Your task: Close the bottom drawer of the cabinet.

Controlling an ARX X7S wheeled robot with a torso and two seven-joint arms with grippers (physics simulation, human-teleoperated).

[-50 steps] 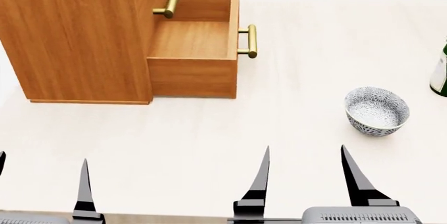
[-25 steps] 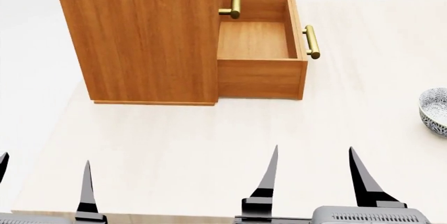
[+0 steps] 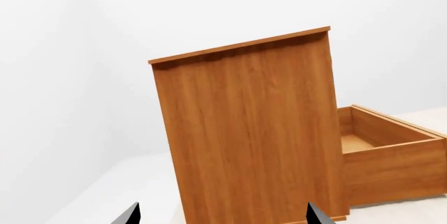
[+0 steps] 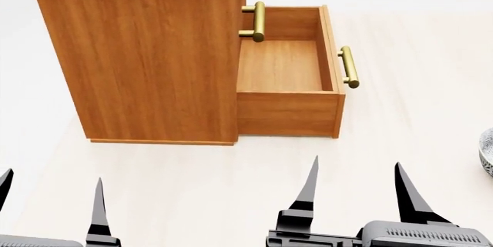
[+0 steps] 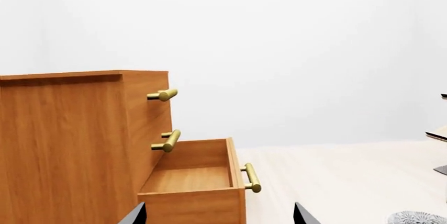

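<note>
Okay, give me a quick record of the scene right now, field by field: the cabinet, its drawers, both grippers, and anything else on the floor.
cabinet: tall wooden cabinet, upright, seen from its side
bottom drawer: bottom drawer pulled well out, empty inside
drawer handle: brass bar handle on the drawer front, untouched
upper drawers: both shut, with matching brass handles
left gripper: left gripper open, empty, well short of the cabinet
right gripper: right gripper open, empty, short of the drawer
other: patterned bowl at the head view's right edge
task state: drawer not yet closed
</note>
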